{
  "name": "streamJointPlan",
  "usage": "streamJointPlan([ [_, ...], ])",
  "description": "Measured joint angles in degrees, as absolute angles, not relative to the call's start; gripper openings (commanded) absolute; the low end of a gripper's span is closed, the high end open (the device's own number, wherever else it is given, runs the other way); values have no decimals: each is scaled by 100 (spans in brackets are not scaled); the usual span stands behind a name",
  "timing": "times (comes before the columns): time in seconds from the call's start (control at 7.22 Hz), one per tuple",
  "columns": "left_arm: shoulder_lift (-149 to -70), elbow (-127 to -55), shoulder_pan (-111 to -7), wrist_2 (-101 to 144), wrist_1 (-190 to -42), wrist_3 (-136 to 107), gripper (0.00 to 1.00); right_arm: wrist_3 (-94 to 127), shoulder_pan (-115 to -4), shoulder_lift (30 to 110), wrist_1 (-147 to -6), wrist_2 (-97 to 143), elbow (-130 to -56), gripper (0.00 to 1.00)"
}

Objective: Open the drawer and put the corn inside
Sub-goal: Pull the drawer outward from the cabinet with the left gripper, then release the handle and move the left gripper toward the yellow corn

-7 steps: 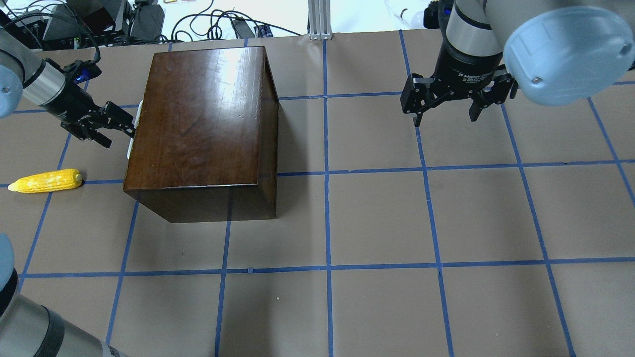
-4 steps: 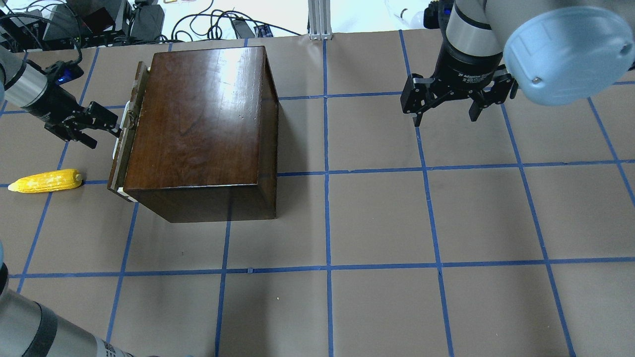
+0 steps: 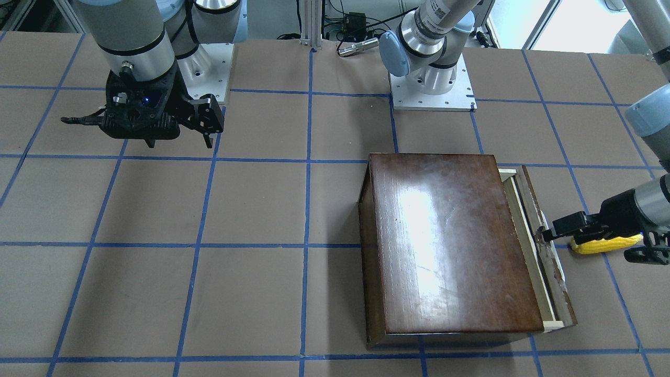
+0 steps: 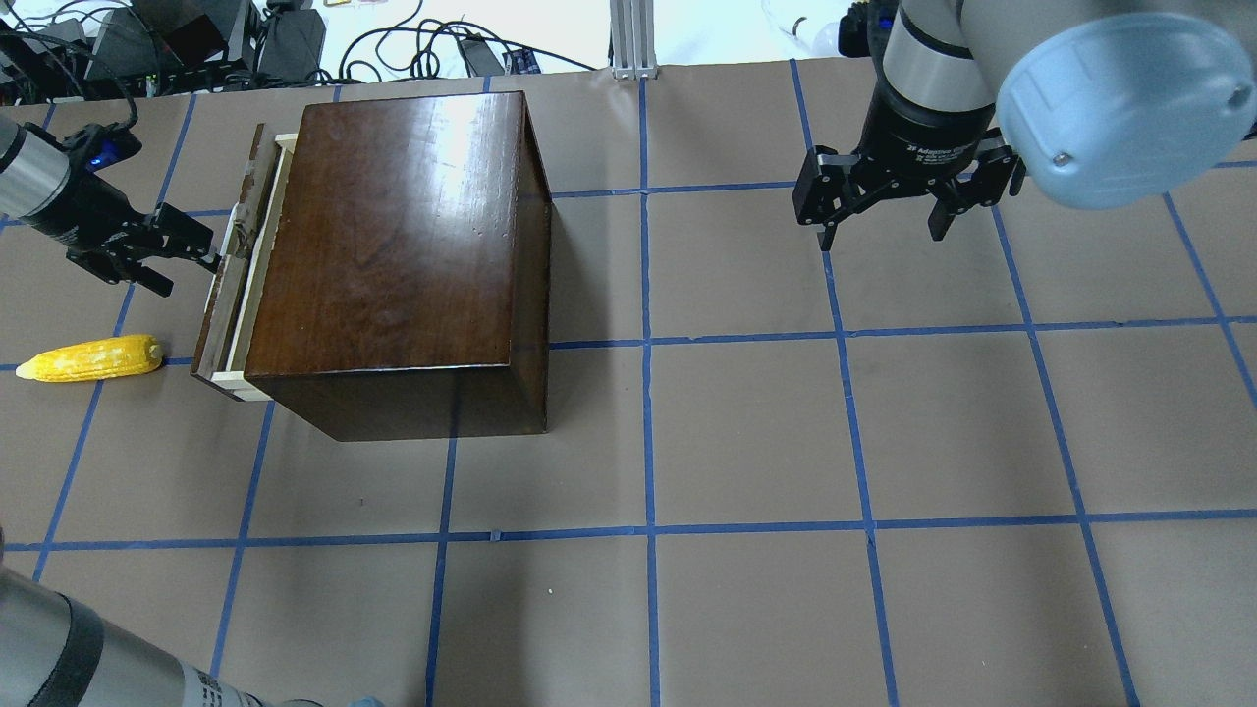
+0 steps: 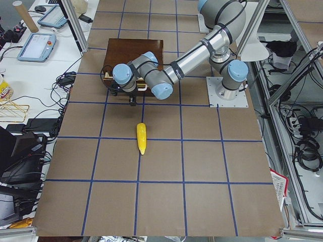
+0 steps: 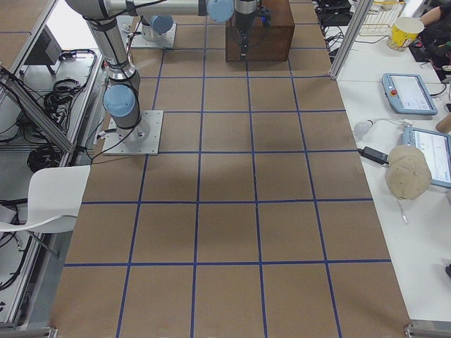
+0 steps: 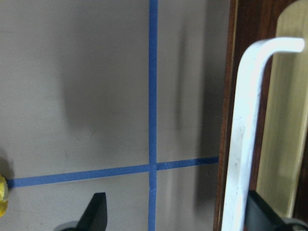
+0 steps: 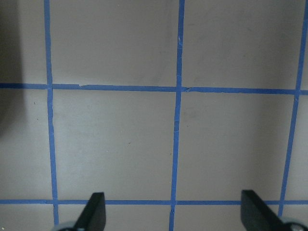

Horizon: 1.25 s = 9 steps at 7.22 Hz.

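Note:
The dark-brown box (image 4: 393,236) stands at the left of the table. Its drawer (image 4: 257,280) is pulled out a little, and a strip of pale wood shows behind the dark front panel (image 3: 547,262). My left gripper (image 4: 187,267) is open, with one finger hooked on the drawer's white handle (image 7: 243,139). The other finger (image 7: 96,211) stands over bare table. The corn (image 4: 90,358) lies on the table left of the box, apart from the gripper; the exterior left view also shows the corn (image 5: 142,137). My right gripper (image 4: 881,236) hangs open and empty at the far right.
Blue tape lines (image 4: 648,344) divide the brown table into squares. Cables and equipment (image 4: 245,39) lie beyond the far edge. The arms' base plates (image 3: 432,86) sit at the robot's side of the table.
My left gripper has moved left with the handle, and the drawer has slid out from closed to slightly open. The corn and the right arm have not moved.

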<state>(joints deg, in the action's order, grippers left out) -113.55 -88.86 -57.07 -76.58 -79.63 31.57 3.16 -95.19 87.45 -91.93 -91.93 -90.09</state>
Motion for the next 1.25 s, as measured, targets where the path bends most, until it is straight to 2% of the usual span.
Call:
streamJointPlan([
  [1.25,-11390,-8862,-5345,-7638,-7911,3224,100,316,-9519,8745,-9193,-9193,-9009,100],
])
